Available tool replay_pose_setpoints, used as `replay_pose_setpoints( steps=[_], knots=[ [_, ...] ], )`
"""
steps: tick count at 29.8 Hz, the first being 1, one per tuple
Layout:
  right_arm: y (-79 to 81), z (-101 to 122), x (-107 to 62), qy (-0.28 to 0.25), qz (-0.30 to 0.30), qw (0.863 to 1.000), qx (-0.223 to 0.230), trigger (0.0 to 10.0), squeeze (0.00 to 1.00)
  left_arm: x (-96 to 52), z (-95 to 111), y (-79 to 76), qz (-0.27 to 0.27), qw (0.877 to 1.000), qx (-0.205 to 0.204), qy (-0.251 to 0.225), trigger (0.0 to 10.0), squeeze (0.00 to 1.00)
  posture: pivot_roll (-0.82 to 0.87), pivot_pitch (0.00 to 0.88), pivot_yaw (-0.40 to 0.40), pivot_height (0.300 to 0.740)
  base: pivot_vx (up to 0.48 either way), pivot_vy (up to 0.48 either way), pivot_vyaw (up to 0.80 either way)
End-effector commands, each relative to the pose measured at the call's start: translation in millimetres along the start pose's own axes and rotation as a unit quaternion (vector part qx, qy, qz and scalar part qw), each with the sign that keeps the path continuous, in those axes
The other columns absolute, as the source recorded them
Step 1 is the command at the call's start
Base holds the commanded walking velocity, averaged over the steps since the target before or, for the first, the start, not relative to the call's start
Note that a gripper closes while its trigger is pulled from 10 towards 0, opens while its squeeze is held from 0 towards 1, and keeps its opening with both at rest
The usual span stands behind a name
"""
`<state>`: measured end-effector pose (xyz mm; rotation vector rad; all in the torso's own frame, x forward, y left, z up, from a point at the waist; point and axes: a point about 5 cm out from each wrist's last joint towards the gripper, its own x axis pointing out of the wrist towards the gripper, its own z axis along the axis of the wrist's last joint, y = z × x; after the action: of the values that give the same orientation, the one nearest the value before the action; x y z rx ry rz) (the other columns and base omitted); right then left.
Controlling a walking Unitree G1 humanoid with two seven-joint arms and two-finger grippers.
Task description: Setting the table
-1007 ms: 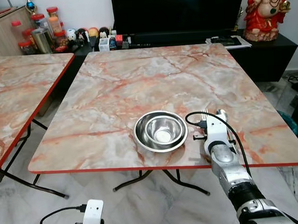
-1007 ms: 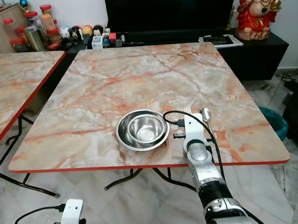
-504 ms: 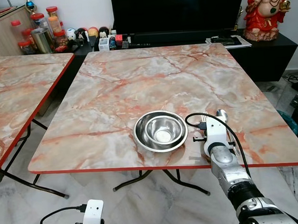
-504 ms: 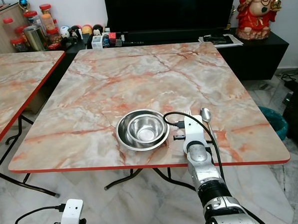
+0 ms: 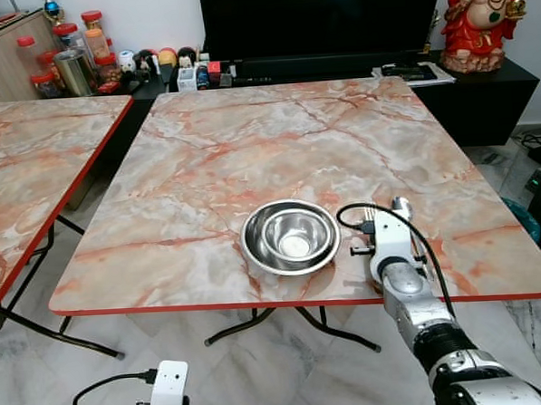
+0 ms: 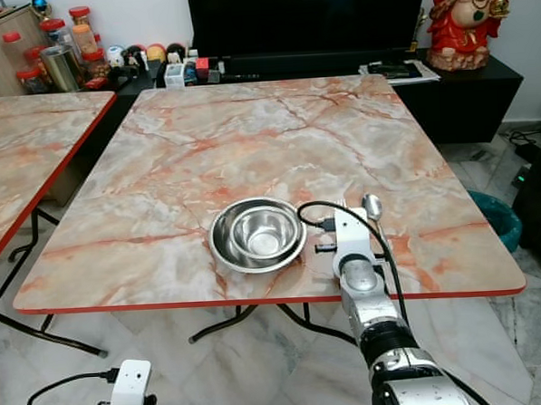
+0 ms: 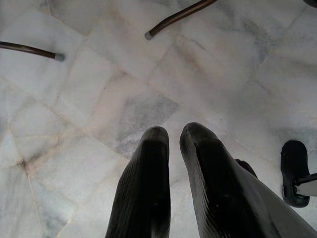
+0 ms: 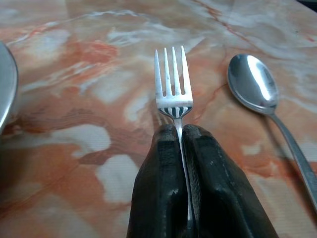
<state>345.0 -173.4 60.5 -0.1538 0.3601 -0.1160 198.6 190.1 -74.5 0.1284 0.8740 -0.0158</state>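
The right gripper [image 8: 181, 130] is pinching the fork [image 8: 172, 79] by its handle, the two black fingers [image 8: 161, 173] pressed on either side of the thin stem so that the tines are projecting forward past the tips. The fork is being held low over the table [image 5: 205, 161], tines pointing away from the robot, apparently so it can be laid flat and square to the near edge; whether it is already touching the marble cannot be told. It is sitting just beside the spoon [image 8: 252, 84], which is lying flat on the table to its right, parallel and bowl upward, apart from the fork. Both pieces are lying to the right of the plate [image 5: 290, 237], which suggests a place setting being assembled along the near edge.

The plate is a shallow steel dish, and a smaller steel bowl [image 5: 297, 232] is nesting upright inside it, roughly centred. The bowl is showing nothing but reflections; no food can be made out in either vessel.

The left gripper [image 7: 173, 144] is hanging idle below table height over the tiled floor [image 7: 99, 99], its fingers nearly together with a narrow gap and nothing between them.
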Motion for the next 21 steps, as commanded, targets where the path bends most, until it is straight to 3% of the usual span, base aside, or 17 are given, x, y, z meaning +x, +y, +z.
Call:
replay_pose_setpoints(
  steps=[1,21],
  knots=[
    [1.5,5.3,1.6,-0.009,0.007,1.000,0.005,10.0,0.00,0.1,0.2,3.4,0.004,1.000,0.003,0.005,10.0,0.00,-0.01,0.000,0.017,0.736,0.000,0.000,0.00],
    [5.8,-1.1,1.8,0.002,0.022,1.000,-0.003,10.0,0.00,0.3,1.1,5.3,0.009,1.000,0.006,0.005,10.0,0.00,0.00,0.000,0.017,0.736,0.000,0.000,0.00]
  ],
)
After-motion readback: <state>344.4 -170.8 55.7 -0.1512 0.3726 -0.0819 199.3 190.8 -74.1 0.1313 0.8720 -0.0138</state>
